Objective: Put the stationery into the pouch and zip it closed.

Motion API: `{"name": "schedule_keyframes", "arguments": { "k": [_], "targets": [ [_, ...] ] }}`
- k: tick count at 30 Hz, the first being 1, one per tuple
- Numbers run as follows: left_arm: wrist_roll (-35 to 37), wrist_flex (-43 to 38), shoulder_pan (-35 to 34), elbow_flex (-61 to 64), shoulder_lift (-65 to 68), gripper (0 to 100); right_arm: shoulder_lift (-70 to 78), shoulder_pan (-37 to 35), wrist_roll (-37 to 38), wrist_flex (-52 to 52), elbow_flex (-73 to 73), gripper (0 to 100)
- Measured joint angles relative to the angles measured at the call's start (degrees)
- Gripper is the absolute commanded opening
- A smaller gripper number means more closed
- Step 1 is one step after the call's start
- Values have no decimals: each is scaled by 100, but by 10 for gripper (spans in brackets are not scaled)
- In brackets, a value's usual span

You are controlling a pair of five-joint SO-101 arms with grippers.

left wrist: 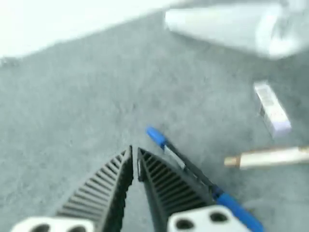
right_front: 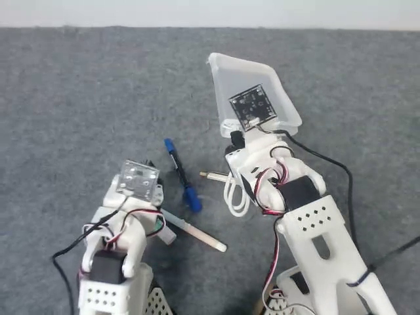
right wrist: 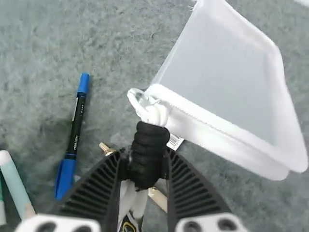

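Note:
A translucent white pouch (right_front: 252, 92) (right wrist: 227, 82) lies at the back of the grey mat. My right gripper (right wrist: 144, 153) (right_front: 235, 141) is shut on the black tie of a white cable over the pouch's near corner, beside a white loop. A blue pen (right_front: 181, 174) (right wrist: 73, 133) (left wrist: 193, 169) lies between the arms. My left gripper (left wrist: 134, 157) is shut with nothing in it, hovering just beside the pen's cap end; the pen runs behind one finger. A teal-and-white pen (right_front: 191, 228) (right wrist: 12, 186) lies next to the left arm (right_front: 128, 216). A beige stick (right_front: 213, 176) (left wrist: 268, 157) rests near the right gripper.
A white cord loop (right_front: 236, 197) hangs under the right arm. A small white tag (left wrist: 272, 110) sits by the pouch's corner. Grey mat (right_front: 79, 98) stretches open at the left and back. Cables (right_front: 341, 177) trail at the right.

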Motion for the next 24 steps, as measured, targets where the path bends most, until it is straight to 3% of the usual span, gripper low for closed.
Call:
{"name": "schedule_keyframes", "arguments": {
  "k": [5, 12, 16, 24],
  "targets": [
    [738, -18, 35, -633, 0, 286, -580, 9, 79, 0, 202, 6],
    [1574, -18, 835, -765, 0, 268, -1538, 9, 114, 0, 642, 6],
    [1864, -18, 1099, -765, 0, 268, -2145, 0, 589, 0, 985, 6],
    [2057, -18, 1178, -765, 0, 268, -3429, -712, 1424, 0, 1811, 6]
  ]
}}
